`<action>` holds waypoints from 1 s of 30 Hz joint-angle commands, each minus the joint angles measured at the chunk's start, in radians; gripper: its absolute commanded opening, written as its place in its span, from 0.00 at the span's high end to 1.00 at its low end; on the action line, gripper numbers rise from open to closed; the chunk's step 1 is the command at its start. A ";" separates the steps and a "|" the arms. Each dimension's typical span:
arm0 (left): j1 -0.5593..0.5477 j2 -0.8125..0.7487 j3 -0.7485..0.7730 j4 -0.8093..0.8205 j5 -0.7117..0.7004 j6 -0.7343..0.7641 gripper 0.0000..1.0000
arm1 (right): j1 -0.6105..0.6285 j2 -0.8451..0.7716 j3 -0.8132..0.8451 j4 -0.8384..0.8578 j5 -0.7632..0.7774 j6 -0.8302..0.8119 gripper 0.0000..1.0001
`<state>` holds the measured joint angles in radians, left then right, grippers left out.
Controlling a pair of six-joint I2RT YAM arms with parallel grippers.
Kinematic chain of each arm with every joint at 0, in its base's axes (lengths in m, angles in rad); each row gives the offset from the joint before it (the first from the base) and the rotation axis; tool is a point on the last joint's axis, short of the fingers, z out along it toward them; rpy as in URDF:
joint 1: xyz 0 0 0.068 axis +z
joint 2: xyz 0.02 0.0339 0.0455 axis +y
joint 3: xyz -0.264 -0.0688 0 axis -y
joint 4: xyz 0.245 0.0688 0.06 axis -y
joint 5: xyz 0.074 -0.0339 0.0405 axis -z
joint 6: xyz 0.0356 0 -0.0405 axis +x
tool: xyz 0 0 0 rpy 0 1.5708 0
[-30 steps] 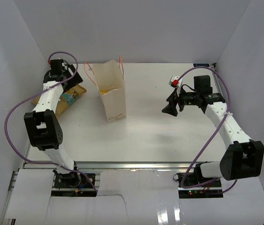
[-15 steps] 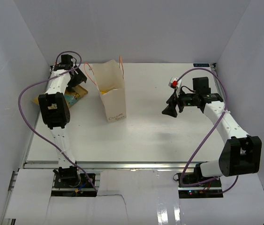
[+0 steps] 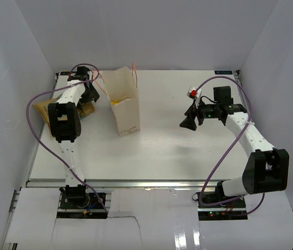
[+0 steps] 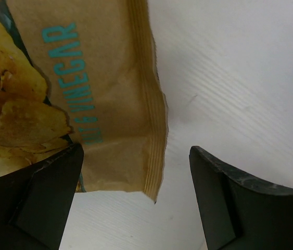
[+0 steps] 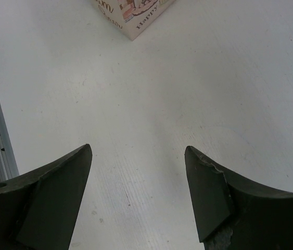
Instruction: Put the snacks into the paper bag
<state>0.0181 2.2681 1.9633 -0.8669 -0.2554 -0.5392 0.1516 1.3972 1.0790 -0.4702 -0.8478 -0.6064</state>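
Note:
The cream-white paper bag point(image 3: 125, 107) stands open at the back left of the table, with something yellow point(image 3: 116, 97) inside. An orange-yellow chip bag point(image 3: 45, 107) lies left of it by the left wall. My left gripper point(image 3: 90, 98) is open just left of the paper bag, low over the chip bag's right end. In the left wrist view the chip bag point(image 4: 99, 78) with teal lettering lies flat, and its corner sits between my open left gripper point(image 4: 136, 152). My right gripper point(image 3: 189, 122) is open and empty over bare table point(image 5: 138, 150). Other snacks are out of view.
The white side walls stand close to the left and right of the table point(image 3: 188, 151). The paper bag's orange cord handles point(image 3: 134, 71) stick up above its rim. The paper bag's lower corner point(image 5: 130, 15) shows at the top of the right wrist view.
My left arm has come down and turned at the back left of the table, uncovering the chip bag's left end. The right arm has barely moved.

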 commanded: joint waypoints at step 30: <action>-0.001 -0.104 -0.159 -0.027 -0.051 0.162 0.65 | -0.015 -0.006 -0.018 0.033 -0.036 0.028 0.23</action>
<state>0.0139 2.2295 1.8000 -0.8623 -0.3519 -0.3794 0.1429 1.3991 1.0637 -0.4679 -0.8486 -0.5835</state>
